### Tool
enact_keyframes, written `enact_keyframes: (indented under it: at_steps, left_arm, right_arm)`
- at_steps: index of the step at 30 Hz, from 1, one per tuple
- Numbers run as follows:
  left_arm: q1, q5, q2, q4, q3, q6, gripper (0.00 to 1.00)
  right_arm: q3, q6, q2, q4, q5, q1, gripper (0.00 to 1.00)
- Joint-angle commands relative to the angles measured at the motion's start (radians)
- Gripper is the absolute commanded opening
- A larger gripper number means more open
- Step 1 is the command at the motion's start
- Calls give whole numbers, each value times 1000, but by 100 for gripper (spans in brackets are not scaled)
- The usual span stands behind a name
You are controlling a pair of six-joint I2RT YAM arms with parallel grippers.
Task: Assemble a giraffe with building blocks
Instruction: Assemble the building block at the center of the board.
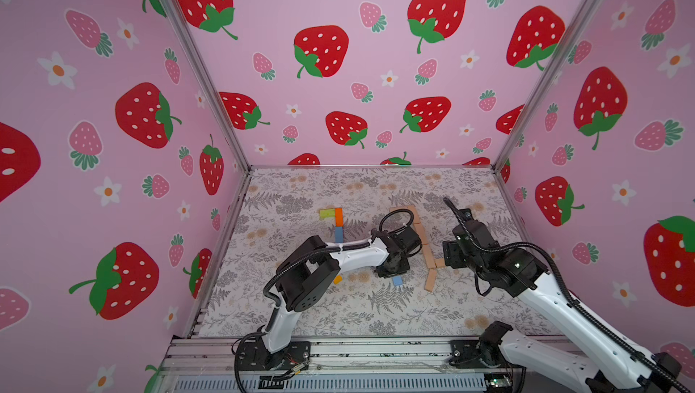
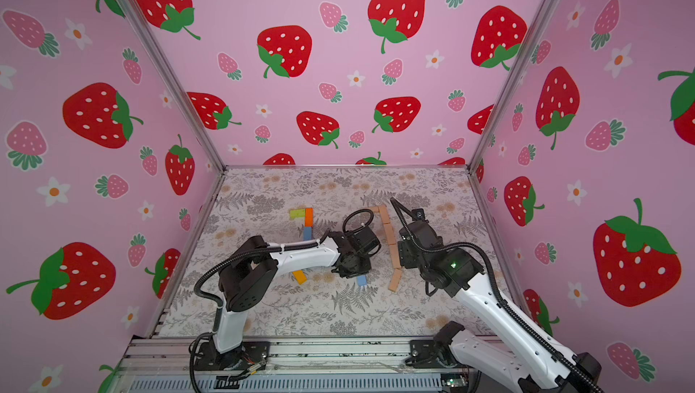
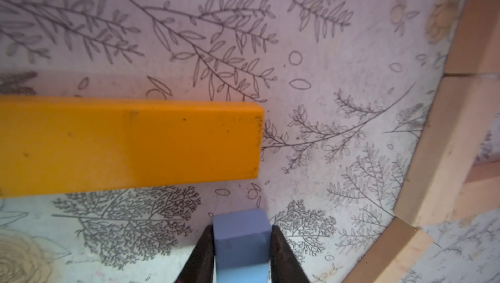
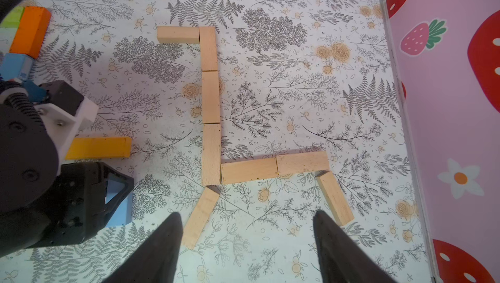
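Beside blue block (image 3: 240,241), yellow block (image 3: 130,143), tan blocks (image 4: 211,97)

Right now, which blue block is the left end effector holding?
The blue block near the yellow bar; the other blue block lies against the orange block.

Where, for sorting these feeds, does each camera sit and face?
Top views: high at the front, facing down toward the back wall; left arm, right arm.
Left wrist: looks down past the left gripper, holding a blue block, at a yellow block.
Right wrist: looks down on the tan giraffe; open right gripper.
Wrist views share the yellow block.
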Motion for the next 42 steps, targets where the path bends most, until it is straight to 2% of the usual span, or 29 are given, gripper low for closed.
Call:
enact_keyframes:
  at_steps: [1,14,42]
  left_arm:
    - [8,-31,8,-63,-13,6,32]
    - [34,-44,14,-74,2,26,33]
    - [53,-47,33,-73,44,45,40]
  right_arm:
    - [-13,21,-12,-6,-1,-7,76]
    - [-19,20,-12,-7,4,-7,76]
    - [-17,17,-12,-6,1,-8,76]
